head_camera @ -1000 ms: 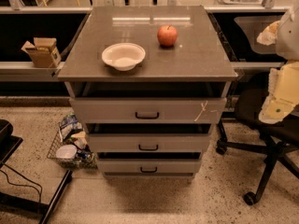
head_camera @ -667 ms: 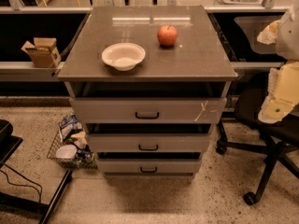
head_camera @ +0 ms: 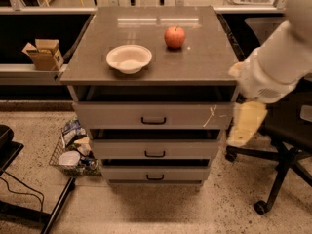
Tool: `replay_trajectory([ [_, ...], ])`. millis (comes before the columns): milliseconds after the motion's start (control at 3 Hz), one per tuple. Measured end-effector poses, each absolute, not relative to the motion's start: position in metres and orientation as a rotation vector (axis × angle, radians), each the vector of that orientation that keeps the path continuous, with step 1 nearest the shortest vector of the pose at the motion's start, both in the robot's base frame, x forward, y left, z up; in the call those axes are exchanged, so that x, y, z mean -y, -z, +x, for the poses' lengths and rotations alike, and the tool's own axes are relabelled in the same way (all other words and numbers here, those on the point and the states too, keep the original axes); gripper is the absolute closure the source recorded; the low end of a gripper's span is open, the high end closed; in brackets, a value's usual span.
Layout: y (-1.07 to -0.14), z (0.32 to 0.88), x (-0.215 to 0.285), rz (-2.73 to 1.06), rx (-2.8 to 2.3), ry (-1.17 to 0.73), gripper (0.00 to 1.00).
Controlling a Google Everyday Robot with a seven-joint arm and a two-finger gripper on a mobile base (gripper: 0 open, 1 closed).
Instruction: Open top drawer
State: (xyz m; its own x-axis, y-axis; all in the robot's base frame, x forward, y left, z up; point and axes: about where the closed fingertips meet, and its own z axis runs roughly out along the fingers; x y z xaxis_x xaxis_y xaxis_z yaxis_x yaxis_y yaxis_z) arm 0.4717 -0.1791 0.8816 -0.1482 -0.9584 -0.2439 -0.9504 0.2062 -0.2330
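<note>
Grey countertop (head_camera: 204,57) — bowl (head_camera: 129,58), apple (head_camera: 174,37) — gripper (head_camera: 246,123) just beside top drawer (head_camera: 122,115)

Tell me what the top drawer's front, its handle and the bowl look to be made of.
Top drawer: the front looks like painted metal or laminate, matt grey, flat and even; I cannot tell which. Handle: probably metal or plastic, a thin black bar. Bowl: likely foam or paper, dull off-white with a thin rim. The gripper hangs right of the cabinet, level with that drawer.

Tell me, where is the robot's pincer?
The pincer hangs at the camera view's right, beside the right end of the top drawer, near the black chair.
</note>
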Motion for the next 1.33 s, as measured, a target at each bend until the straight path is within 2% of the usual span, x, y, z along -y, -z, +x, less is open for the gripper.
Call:
replay_trajectory([
  [333,-0.827,0.496,0.156,-1.844,-2.091,0.030,0.00],
  [667,-0.769,0.533,0.140,-1.932,-2.080,0.104,0.00],
  [1333,-0.707,0.588,0.151,-2.000,-2.154,0.293,0.00],
])
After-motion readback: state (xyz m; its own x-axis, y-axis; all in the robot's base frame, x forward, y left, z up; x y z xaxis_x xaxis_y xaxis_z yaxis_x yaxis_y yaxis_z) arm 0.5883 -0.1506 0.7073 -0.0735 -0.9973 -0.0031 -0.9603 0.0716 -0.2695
